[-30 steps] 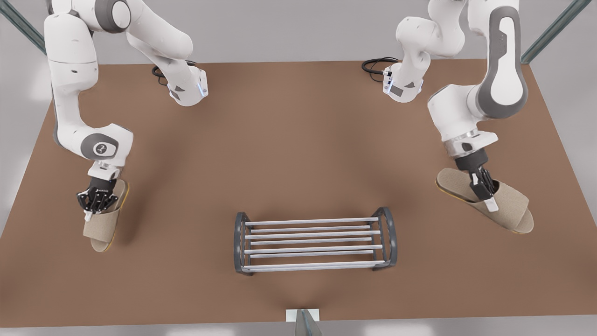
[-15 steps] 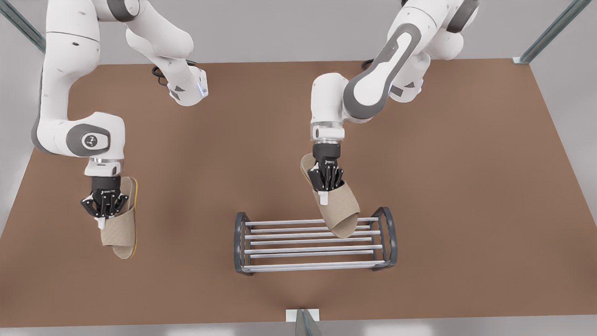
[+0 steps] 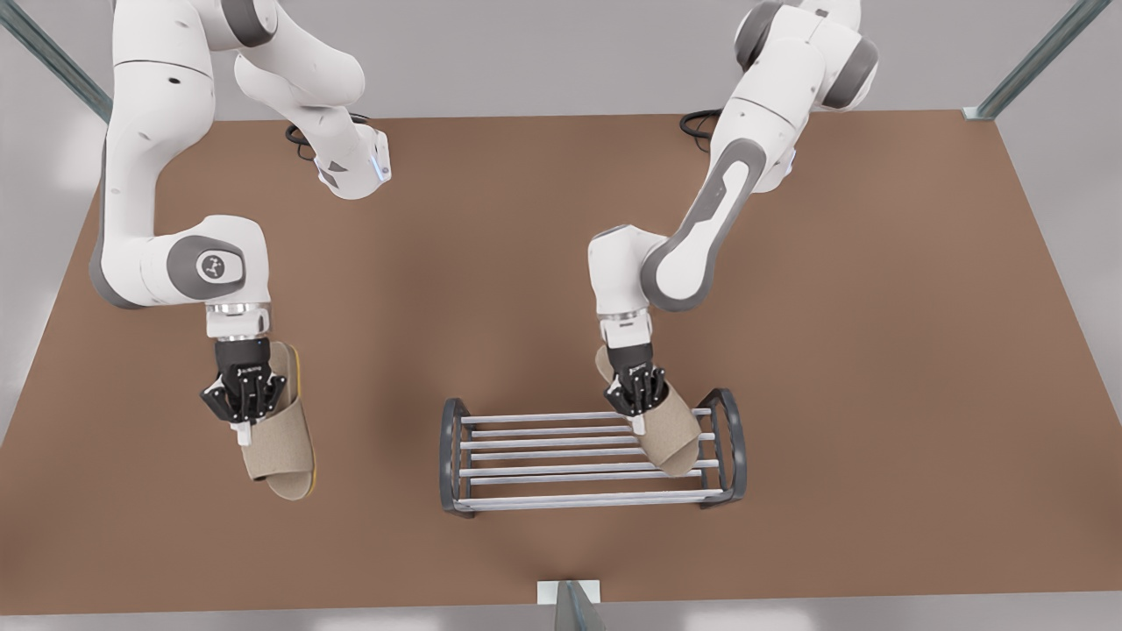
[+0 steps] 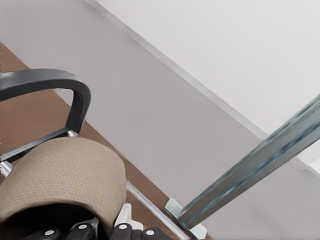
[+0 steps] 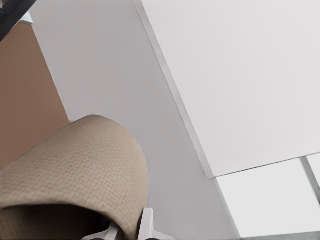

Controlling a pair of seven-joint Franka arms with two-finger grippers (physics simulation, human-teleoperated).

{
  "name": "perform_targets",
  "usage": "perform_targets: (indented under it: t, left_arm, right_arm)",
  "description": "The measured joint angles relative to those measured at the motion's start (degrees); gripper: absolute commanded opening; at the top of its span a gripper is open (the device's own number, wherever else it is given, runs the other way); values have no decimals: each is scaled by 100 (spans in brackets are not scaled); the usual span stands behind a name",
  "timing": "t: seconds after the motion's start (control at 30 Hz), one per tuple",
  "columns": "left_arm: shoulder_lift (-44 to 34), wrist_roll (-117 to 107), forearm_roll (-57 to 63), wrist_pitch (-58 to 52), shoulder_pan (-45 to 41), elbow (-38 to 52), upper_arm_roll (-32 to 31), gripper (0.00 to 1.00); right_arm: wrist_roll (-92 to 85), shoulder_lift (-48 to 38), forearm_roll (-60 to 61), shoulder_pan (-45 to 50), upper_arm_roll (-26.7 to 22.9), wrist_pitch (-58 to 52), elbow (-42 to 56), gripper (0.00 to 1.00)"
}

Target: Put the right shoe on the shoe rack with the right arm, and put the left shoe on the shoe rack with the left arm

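The left gripper (image 3: 638,414), clamped on the left shoe (image 3: 677,436), has brought it down over the shoe rack's (image 3: 543,466) three-o'clock end, so release looks near, while the right gripper (image 3: 243,422), clamping the right shoe (image 3: 282,457), has edged closer from nine o'clock.

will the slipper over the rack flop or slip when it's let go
Probably fairly stiff: the slipper, held by its woven band in the left gripper, shows a straight sole. Likely light. Set askew across the shoe rack's round bars, it might tilt.

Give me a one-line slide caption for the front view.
Left gripper lowers a beige slipper onto the shoe rack; right gripper holds the other slipper.
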Motion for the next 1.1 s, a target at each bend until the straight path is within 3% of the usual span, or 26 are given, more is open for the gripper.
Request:
perform_targets:
  t: [1.03, 1.07, 1.1]
  left_arm:
    - [756, 313, 9, -57, 189, 710, 3, 21]
    - [736, 309, 17, -55, 193, 712, 3, 83]
    - [721, 292, 38, -58, 192, 711, 4, 100]
  right_arm:
    - [-460, -6, 3, 396, -43, 16, 249, 25]
    - [-466, -6, 3, 395, -43, 16, 249, 25]
    - [-472, -6, 3, 395, -43, 16, 249, 25]
